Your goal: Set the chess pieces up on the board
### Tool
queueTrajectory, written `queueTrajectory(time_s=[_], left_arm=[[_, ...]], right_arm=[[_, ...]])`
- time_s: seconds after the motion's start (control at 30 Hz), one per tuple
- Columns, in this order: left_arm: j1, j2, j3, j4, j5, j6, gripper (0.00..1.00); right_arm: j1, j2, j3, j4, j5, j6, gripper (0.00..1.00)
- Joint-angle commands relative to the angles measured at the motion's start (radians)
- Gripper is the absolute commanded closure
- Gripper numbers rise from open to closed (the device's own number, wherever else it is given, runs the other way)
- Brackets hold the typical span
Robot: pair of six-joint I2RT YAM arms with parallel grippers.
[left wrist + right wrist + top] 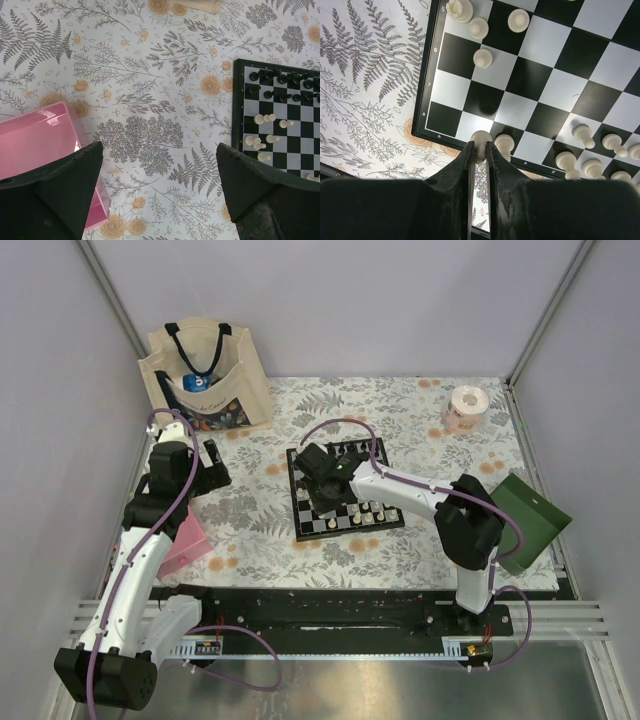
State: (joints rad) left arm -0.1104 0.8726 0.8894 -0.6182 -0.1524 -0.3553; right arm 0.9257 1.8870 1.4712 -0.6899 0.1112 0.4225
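We see the board (345, 532) near the middle of the table (260, 520), set a little askew to the table's edges. The right gripper (322, 484) hangs over the board's left part.

From the right wrist, its jaws stand narrow and are pinched on one cream-white piece (481, 138), whose rounded head shows between the fingertips (469, 150). This piece is at the very rim of the board (530, 75), over the white square next to a corner square. We cannot tell whether its foot rests on the square or hangs just above it. A second cream-white man (504, 143) stands on the neighbouring square, just beside the right finger. More cream-white chessmen (590, 160) crowd farther along that same rim, and a few more stand toward the opposite side of this view.

The left gripper (160, 149) is over the flowered cloth toward the table's left edge. Its fingers (65, 190) are spread wide, and we see only cloth between them. From the left wrist, the board's black border lies just past the right finger. Black chessmen (280, 80) stand in its far rows, with cream-white ones nearer. A pink box (35, 145) lies under and beside the left finger, near the table's left edge.
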Motion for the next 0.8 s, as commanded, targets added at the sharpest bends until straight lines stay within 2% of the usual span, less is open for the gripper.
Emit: queueTrajectory(time_s=[0.0, 0.77], left_arm=[[0.005, 0.002, 0.0, 0.032, 0.02, 0.01, 0.01], [0.003, -0.007, -0.006, 0.034, 0.024, 0.01, 0.01]], right_arm=[[0.024, 0.032, 0.006, 0.004, 0.004, -0.013, 0.91], [0.061, 0.09, 0.041, -0.013, 0.007, -0.033, 0.89]])
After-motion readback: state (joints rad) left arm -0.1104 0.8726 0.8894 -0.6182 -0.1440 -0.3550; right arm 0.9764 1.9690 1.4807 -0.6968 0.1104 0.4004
